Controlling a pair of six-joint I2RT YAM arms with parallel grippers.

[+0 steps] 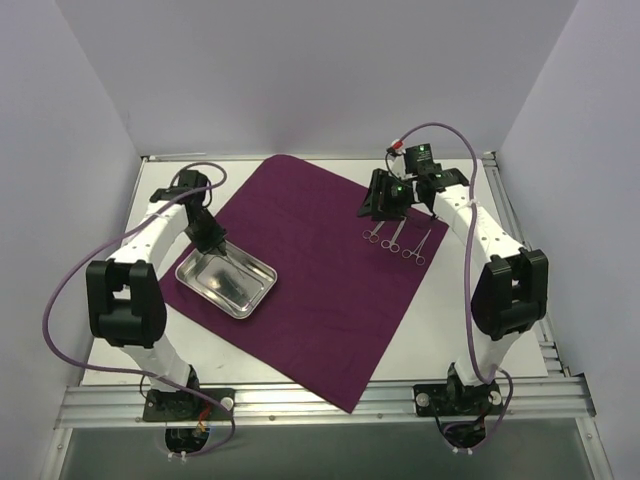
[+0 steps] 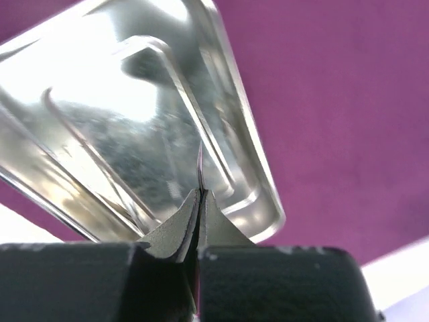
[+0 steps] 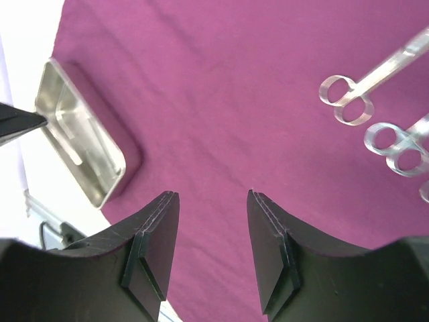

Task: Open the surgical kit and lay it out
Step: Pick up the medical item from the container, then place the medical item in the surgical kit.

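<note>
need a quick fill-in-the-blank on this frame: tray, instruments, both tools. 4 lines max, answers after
1. The steel tray sits on the purple cloth, on the side of the ___ arm.
2. ___ ring-handled instruments lie on the cloth near the right tool.
3. The left tool, above the tray, is ___.
4. The right tool is ___, with nothing between its fingers.

Missing words: left; three; shut; open

Left tool pressed fully together, wrist tipped downward — right tool with both fingers apart.
</note>
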